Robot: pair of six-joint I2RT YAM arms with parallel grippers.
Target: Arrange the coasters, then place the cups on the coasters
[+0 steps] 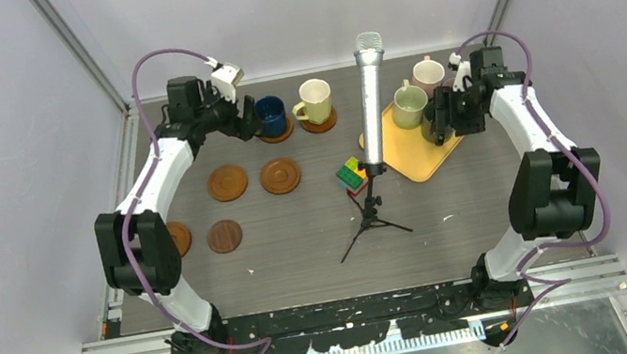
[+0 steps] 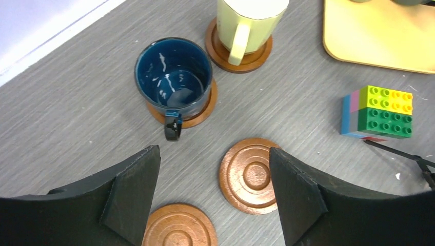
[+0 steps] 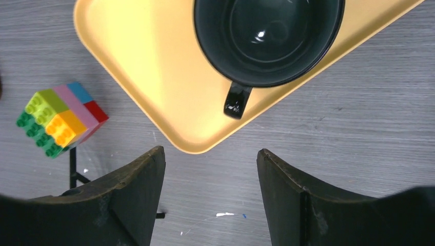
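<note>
Nearest you, four bare coasters (image 1: pixel 227 182) lie on the counter (image 1: pixel 300 236). Your left jaws gape empty before the blue cup (image 2: pixel 173 77) on its coaster (image 2: pixel 205 111); your right jaws gape empty before the dark cup (image 3: pixel 267 36) on the tray (image 3: pixel 143 66). Beyond, the cream cup (image 1: pixel 314 99) tops a coaster.

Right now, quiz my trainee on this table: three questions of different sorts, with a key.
1. True or false: the dark blue cup stands on a coaster.
2. How many bare coasters show in the top view? A two, B four, C six.
3. Fill in: the dark cup ahead of the open right gripper stands on the yellow ____.

Key: 1 true. 2 B. 3 tray.
</note>
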